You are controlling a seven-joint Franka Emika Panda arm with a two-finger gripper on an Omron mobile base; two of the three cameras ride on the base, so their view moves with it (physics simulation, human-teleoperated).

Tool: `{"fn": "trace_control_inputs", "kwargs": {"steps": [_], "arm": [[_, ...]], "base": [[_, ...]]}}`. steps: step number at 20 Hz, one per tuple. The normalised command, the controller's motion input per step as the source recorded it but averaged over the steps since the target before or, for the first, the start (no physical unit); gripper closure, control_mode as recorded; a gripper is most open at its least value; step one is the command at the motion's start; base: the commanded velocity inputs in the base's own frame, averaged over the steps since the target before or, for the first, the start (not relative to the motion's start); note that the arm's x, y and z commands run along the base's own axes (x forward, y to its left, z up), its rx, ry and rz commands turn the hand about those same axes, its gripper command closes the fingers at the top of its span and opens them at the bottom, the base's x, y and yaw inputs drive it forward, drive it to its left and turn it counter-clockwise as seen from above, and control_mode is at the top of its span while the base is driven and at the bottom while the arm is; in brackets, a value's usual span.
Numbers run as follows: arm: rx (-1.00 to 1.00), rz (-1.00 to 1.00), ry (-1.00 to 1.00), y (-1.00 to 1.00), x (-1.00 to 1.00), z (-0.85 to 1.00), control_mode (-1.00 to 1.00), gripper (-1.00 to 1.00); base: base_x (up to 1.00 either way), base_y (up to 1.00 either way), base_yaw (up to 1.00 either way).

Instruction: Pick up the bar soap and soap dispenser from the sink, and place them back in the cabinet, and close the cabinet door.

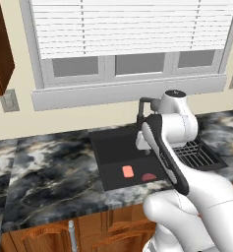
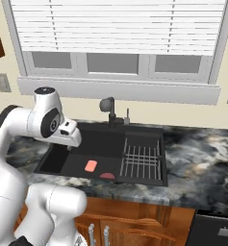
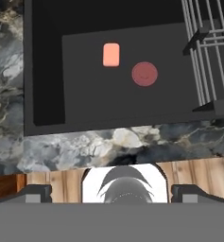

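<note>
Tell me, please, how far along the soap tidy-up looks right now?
Nothing looks done yet. The flat salmon-pink bar soap lies on the floor of the black rectangular sink, beside a darker red round piece. The gripper hangs above, jaws open and empty. Picking up, stowing in the cabinet and closing its door all remain.

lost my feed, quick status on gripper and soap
Gripper open, empty, above the sink. Bar soap flat on basin floor, beside dark red piece. Nothing blocking it.

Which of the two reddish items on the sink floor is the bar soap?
The bar soap is the lighter salmon-pink rectangle with rounded corners; the darker red round piece lies beside it, nearer the wire rack.
</note>
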Motion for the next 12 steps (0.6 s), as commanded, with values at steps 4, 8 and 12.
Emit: {"fn": "trace_control_inputs", "kwargs": {"steps": [4, 8, 12], "arm": [[0.00, 0.00, 0.00, -0.02, 0.23, -0.21, -1.00, -1.00], [0.00, 0.00, 0.00, 0.00, 0.29, -0.20, -1.00, -1.00], [0.00, 0.00, 0.00, 0.00, 0.28, -0.21, -1.00, -1.00]], "base": [[0.00, 0.00, 0.00], [0.00, 0.00, 0.00], [0.00, 0.00, 0.00]]}}
